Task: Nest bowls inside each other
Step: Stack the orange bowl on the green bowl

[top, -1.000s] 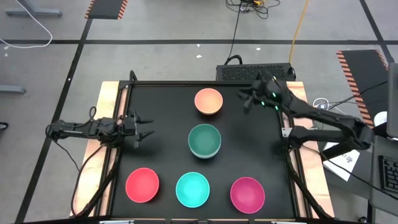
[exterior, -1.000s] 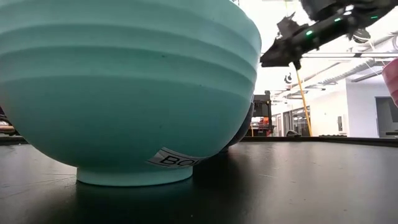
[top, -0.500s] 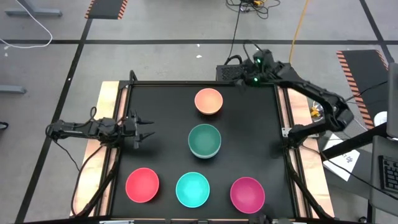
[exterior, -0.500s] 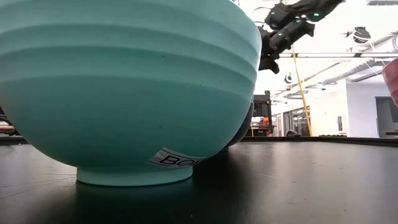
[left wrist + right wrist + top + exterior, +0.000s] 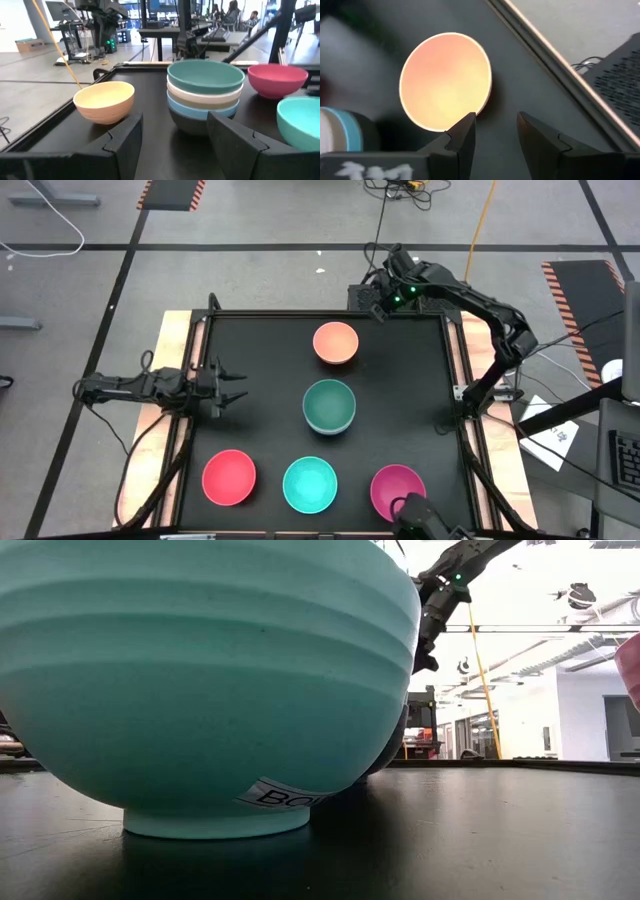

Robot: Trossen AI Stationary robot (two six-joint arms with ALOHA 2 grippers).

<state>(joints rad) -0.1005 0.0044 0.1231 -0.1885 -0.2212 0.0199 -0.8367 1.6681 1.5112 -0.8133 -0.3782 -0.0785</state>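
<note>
- Right gripper [image 5: 377,302]: raised above the table's far edge, just beyond the peach-orange bowl [image 5: 335,342]; fingers parted, nothing between them.
- Left gripper [image 5: 236,387]: low over the table's left side, fingers spread, empty.
- Nested stack [image 5: 329,406], dark green bowl on top, at table centre.
- Red-pink bowl [image 5: 228,477], turquoise bowl [image 5: 309,485], magenta bowl [image 5: 396,488]: single, in a row along the near edge.

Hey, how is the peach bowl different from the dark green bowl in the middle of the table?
The peach bowl stands alone on the table; the dark green bowl tops a stack of nested bowls. The peach bowl is pale orange, the green one a deep teal-green. The peach bowl lies nearer the table's far edge, close to the right gripper; the green one is central. Both are upright, round and empty.
</note>
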